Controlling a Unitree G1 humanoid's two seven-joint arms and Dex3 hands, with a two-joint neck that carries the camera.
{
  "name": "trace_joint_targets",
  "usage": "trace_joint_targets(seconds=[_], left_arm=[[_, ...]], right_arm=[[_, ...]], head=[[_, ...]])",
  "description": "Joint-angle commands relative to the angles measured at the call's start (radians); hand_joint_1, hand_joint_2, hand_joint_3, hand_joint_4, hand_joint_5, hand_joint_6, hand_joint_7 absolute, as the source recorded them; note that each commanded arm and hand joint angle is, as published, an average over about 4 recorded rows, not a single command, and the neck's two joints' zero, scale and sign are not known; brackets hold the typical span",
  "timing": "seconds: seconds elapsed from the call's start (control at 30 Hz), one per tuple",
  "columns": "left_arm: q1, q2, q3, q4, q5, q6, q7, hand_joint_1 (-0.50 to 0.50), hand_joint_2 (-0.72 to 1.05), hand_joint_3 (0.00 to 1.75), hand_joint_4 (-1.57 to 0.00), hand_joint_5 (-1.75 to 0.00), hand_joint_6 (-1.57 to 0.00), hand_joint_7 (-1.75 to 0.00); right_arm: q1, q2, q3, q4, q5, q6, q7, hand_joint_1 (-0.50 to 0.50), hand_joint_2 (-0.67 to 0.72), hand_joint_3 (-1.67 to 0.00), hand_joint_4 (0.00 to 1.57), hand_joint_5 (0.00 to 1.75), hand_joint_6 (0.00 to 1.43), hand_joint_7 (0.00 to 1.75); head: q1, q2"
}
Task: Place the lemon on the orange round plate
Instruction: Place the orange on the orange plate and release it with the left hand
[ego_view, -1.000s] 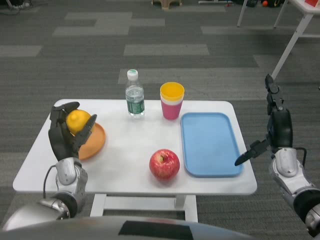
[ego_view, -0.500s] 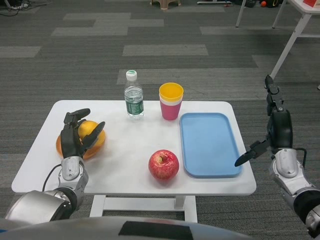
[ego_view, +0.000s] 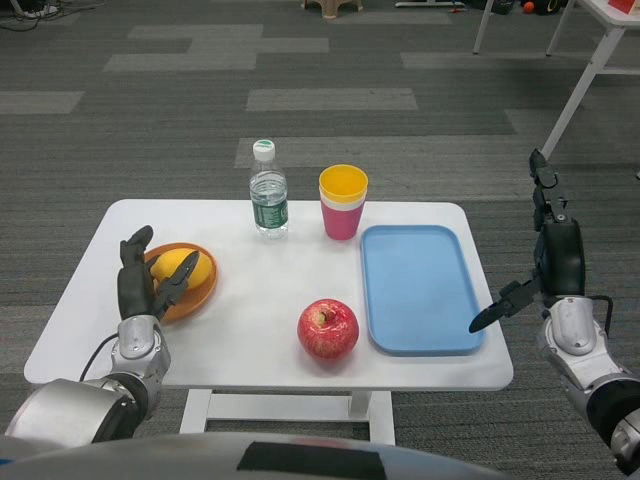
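Lemon let go, now lying on the plate
Head view: my left hand (ego_view: 143, 283) has opened, fingers spread just beside the lemon (ego_view: 183, 267) resting on the orange round plate (ego_view: 195, 297); placement looks finished; my right hand (ego_view: 545, 255) waits spread, empty

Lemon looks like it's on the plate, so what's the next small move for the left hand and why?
Probably draw the left hand back off the plate. The lemon already lies on it, and the fingers look open beside the fruit, so only clearing away seems left.
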Motion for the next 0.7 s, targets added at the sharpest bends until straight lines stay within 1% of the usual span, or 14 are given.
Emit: trace_joint_targets(seconds=[0.03,0.07,0.17,0.23,0.33,0.37,0.4,0.47,0.53,0.57,0.6,0.63,0.67,0.7], left_arm=[[0.003,-0.005,0.012,0.009,0.002,-0.022,0.007,-0.50,1.05,0.07,0.00,-0.80,0.00,-0.51],[0.004,-0.007,0.016,0.008,0.003,-0.032,0.007,-0.50,1.05,0.07,0.00,-0.82,0.00,-0.49],[0.010,-0.012,0.025,0.008,0.004,-0.069,0.007,-0.50,1.05,0.09,0.00,-0.82,0.00,-0.49],[0.017,-0.017,0.047,0.008,0.003,-0.116,0.007,-0.50,1.05,0.09,0.00,-0.82,0.00,-0.45],[0.030,-0.030,0.102,0.007,0.002,-0.196,0.007,-0.50,0.87,0.09,0.00,-0.82,0.00,-0.42],[0.031,-0.032,0.110,0.007,0.001,-0.207,0.007,-0.50,0.74,0.09,0.00,-0.82,0.00,-0.42],[0.035,-0.035,0.127,0.005,0.001,-0.228,0.007,-0.50,0.65,0.09,0.00,-0.82,0.00,-0.42],[0.045,-0.037,0.148,-0.005,0.001,-0.256,0.007,-0.50,0.52,0.09,0.00,-0.82,0.00,-0.42],[0.063,-0.038,0.169,-0.031,0.000,-0.288,0.008,-0.50,0.47,0.09,0.00,-0.82,0.00,-0.42],[0.076,-0.038,0.180,-0.058,-0.001,-0.306,0.010,-0.50,0.41,0.09,0.00,-0.82,0.00,-0.42],[0.088,-0.038,0.188,-0.089,-0.001,-0.318,0.011,-0.50,0.32,0.09,0.00,-0.82,0.00,-0.42],[0.101,-0.038,0.196,-0.119,-0.001,-0.330,0.013,-0.50,0.14,0.09,0.00,-0.82,0.00,-0.42],[0.111,-0.038,0.201,-0.150,-0.001,-0.340,0.015,-0.50,-0.10,0.09,0.00,-0.82,0.00,-0.42],[0.117,-0.039,0.204,-0.172,-0.001,-0.347,0.016,-0.50,-0.30,0.09,0.00,-0.82,0.00,-0.42]], right_arm=[[0.003,-0.003,0.003,-0.004,0.004,-0.001,-0.004,-0.46,0.60,0.00,0.26,0.00,0.00,0.00],[0.003,-0.003,0.003,-0.004,0.004,-0.001,-0.004,-0.46,0.60,0.00,0.25,0.00,0.00,0.00],[0.003,-0.003,0.003,-0.005,0.004,-0.001,-0.004,-0.46,0.60,0.00,0.24,0.00,0.00,0.00],[0.003,-0.002,0.002,-0.005,0.004,-0.001,-0.004,-0.46,0.60,0.00,0.25,0.00,0.00,0.00],[0.003,-0.002,0.002,-0.005,0.004,-0.001,-0.004,-0.46,0.60,0.00,0.25,0.00,0.00,0.00],[0.003,-0.002,0.002,-0.005,0.004,-0.001,-0.004,-0.46,0.60,0.00,0.25,0.00,0.00,0.00],[0.003,-0.002,0.002,-0.005,0.004,-0.001,-0.004,-0.46,0.60,0.00,0.25,0.00,0.00,0.00],[0.003,-0.003,0.002,-0.005,0.004,-0.001,-0.004,-0.46,0.60,0.00,0.26,0.00,0.00,0.00],[0.003,-0.003,0.002,-0.004,0.004,-0.001,-0.004,-0.46,0.60,0.00,0.24,0.00,0.00,0.00],[0.003,-0.003,0.002,-0.004,0.004,-0.001,-0.004,-0.46,0.60,0.00,0.24,0.00,0.00,0.00],[0.003,-0.003,0.002,-0.004,0.004,-0.001,-0.004,-0.46,0.60,0.00,0.24,0.00,0.00,0.02],[0.004,-0.003,0.002,-0.004,0.004,-0.001,-0.004,-0.46,0.60,0.00,0.24,0.00,0.00,0.02],[0.004,-0.003,0.002,-0.004,0.004,-0.001,-0.004,-0.46,0.60,0.00,0.24,0.00,0.00,0.02],[0.004,-0.003,0.002,-0.004,0.004,-0.001,-0.004,-0.46,0.60,0.00,0.24,0.00,0.00,0.02]], head=[[0.001,0.000],[0.001,0.000],[0.001,0.000],[0.002,-0.001],[0.005,-0.001],[0.006,-0.001],[0.006,-0.001],[0.008,-0.003],[0.011,-0.003],[0.011,-0.003],[0.013,-0.003],[0.014,-0.003],[0.015,-0.003],[0.016,-0.003]])
